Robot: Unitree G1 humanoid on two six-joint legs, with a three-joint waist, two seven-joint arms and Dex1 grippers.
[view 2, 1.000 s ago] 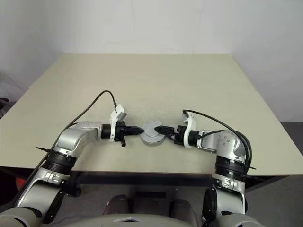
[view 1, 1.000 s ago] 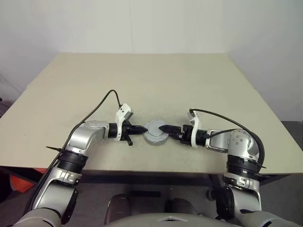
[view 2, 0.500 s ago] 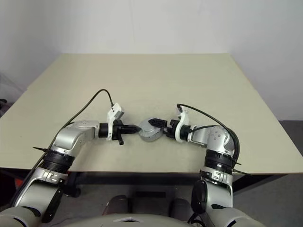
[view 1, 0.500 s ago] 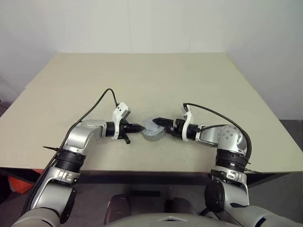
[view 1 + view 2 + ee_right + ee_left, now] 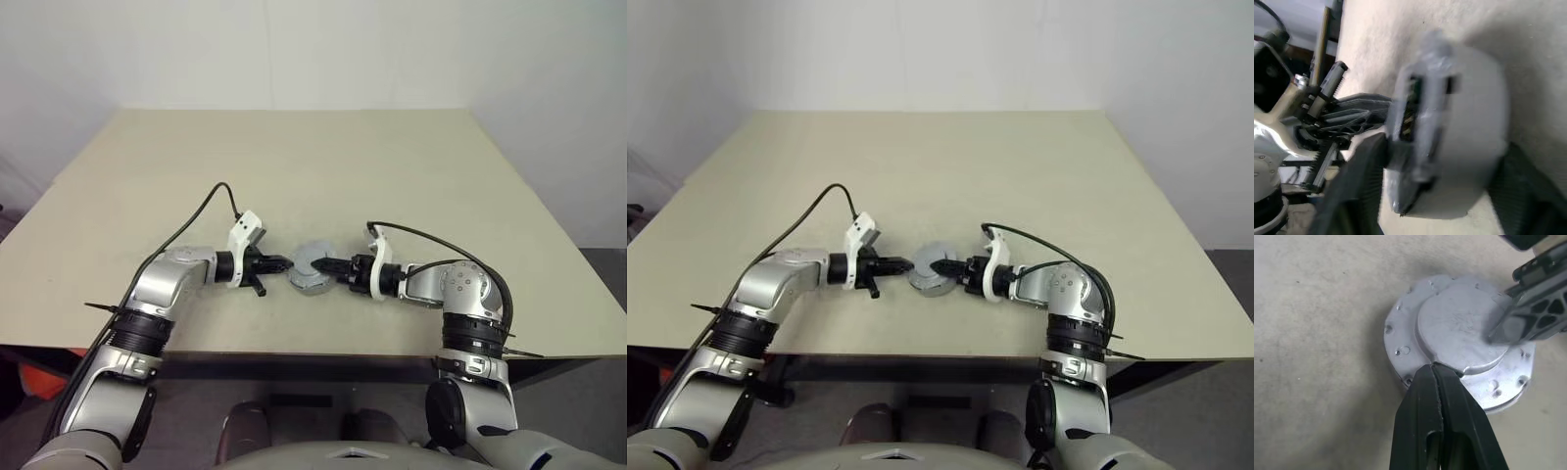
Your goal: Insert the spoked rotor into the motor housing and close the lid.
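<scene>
While both arms meet near the front edge of the counter (image 5: pixel 411 166), the action centres on one round grey metal assembly sitting flat there. From the left wrist view the lid (image 5: pixel 1462 328) lies on top of the motor housing (image 5: pixel 1400 345), covering it, so the spoked rotor is hidden and, by my reading, already inside. The left gripper (image 5: pixel 285 262) has its fingers pressed together, tip touching the lid's rim like a prop. The right gripper (image 5: pixel 326 264) reaches in from the other side with its fingers spread around the housing, one on each flank in the right wrist view; whether they actually squeeze it I cannot tell. So the insertion looks done and the lid is on. What seems left is seating it fully, and letting go.
</scene>
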